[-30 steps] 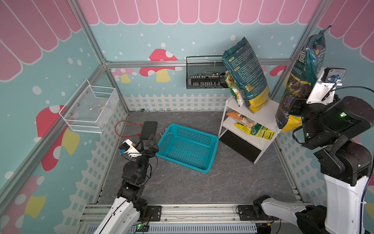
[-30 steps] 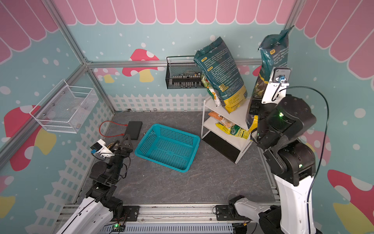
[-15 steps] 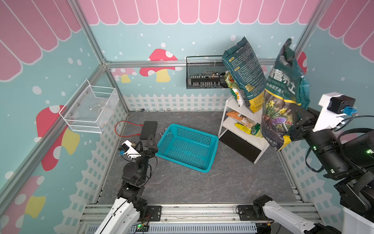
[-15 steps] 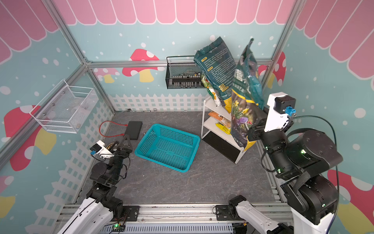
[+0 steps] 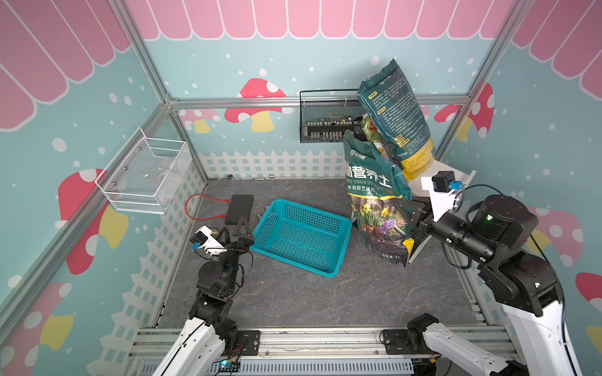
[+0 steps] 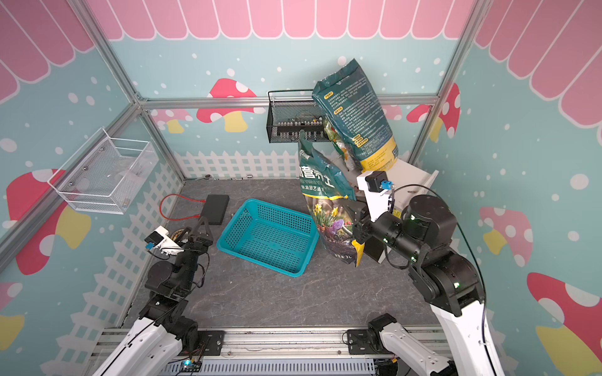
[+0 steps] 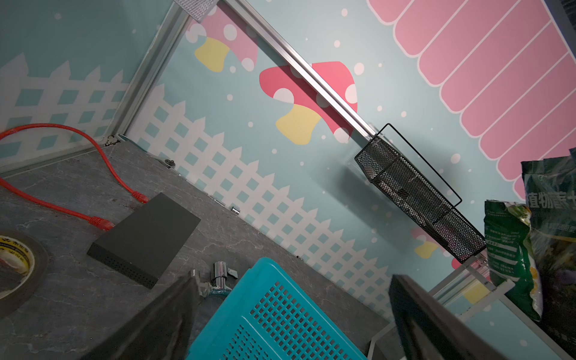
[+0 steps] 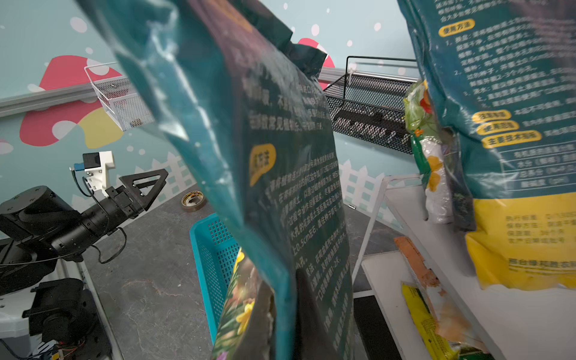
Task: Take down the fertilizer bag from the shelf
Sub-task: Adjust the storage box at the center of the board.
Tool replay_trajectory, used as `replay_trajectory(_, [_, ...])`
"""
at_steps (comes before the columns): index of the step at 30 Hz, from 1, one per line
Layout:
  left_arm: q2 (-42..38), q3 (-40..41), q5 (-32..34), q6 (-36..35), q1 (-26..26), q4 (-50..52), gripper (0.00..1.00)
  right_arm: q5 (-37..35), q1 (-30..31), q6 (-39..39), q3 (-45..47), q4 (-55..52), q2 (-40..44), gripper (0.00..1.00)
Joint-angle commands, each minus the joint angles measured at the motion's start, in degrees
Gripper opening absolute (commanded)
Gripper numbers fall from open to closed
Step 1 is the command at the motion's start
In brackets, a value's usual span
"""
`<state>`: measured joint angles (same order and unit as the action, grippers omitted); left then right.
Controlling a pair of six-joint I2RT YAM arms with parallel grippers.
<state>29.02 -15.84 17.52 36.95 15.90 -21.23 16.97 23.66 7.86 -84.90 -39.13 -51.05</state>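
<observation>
**Fertilizer bag held clear of the shelf**

The fertilizer bag (image 5: 378, 198) is being gripped at its side edge by the right gripper (image 5: 411, 217), closed on it, upright just in front of the shelf (image 5: 456, 177), beside the teal basket (image 5: 301, 236). The left gripper (image 5: 239, 229) is being held wide open, empty, well away from the shelf.

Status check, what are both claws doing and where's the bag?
Right claw shut on fertilizer bag, off the shelf. Left claw open, idle. Teal basket beside bag.
</observation>
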Motion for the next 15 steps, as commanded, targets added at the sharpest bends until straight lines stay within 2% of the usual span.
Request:
replay_trajectory(1, [2.9, 1.2, -5.9, 2.6, -3.1, -2.2, 1.0, 4.1, -0.1, 4.7, 2.4, 22.0, 1.0, 0.0])
replay_trajectory(7, [16.7, -0.1, -26.4, 9.4, -15.6, -7.2, 1.0, 3.5, 2.3, 8.5, 6.5, 29.4, -3.0, 0.0])
replay_trajectory(9, [18.9, -0.5, -28.4, 10.5, -18.6, -6.5, 1.0, -1.1, 6.6, 7.3, 6.4, 30.1, -5.2, 0.0])
replay_trajectory(12, [18.8, 2.2, -28.8, 12.1, -22.1, -9.1, 1.0, -13.0, 17.2, 3.2, 5.9, 31.7, -9.0, 0.0])
replay_trajectory(15, [19.2, 5.4, -31.4, 13.9, -23.8, -14.7, 1.0, -18.0, 21.1, 4.3, 6.6, 35.7, -13.1, 0.0])
